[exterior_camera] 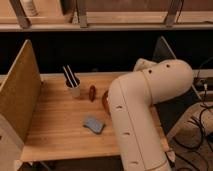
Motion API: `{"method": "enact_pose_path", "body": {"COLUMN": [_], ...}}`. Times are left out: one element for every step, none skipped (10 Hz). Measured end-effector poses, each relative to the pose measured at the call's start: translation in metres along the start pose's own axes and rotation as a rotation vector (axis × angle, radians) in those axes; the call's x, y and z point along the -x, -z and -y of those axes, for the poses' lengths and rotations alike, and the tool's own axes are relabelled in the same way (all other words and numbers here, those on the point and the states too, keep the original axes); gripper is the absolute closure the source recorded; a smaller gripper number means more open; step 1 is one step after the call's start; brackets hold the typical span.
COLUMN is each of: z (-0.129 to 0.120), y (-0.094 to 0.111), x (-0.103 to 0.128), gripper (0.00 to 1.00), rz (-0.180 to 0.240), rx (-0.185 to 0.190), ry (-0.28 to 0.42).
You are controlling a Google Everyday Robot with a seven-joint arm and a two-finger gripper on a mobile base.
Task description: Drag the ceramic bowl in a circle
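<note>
The ceramic bowl [105, 99] is reddish-brown, and only a thin sliver of its left rim shows at the middle of the wooden table [55, 120]. The rest is hidden behind my bulky white arm [135, 110]. My gripper is hidden behind that arm, somewhere over the bowl's spot, so I cannot see it. A small dark red-brown upright object [92, 93] stands just left of the bowl. A white cup with black sticks [73, 86] stands further left.
A blue sponge-like pad [93, 124] lies on the table in front of the bowl. A tall wooden side panel [19, 95] walls the left edge and a dark panel [165, 50] the right. Cables [202, 107] hang at the right. A shelf rail runs along the back.
</note>
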Motion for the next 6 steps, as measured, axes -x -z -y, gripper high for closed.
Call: {"method": "enact_pose_path", "body": {"z": [0.003,0.009,0.022,0.036,0.048,0.062], "y": [-0.004,-0.006,-0.01,-0.012,-0.013,-0.014], "x": [-0.014,-0.023,-0.034,-0.042,-0.046,-0.046], "gripper": [1.0,1.0,1.0,1.0,1.0,1.0], "rz": [-0.004,-0.005,-0.008,-0.012,-0.017,-0.016], "rx": [-0.002,-0.011,-0.035,-0.063,-0.091,-0.125], "ry": [0.012,0.022,0.038,0.05,0.065,0.08]}}
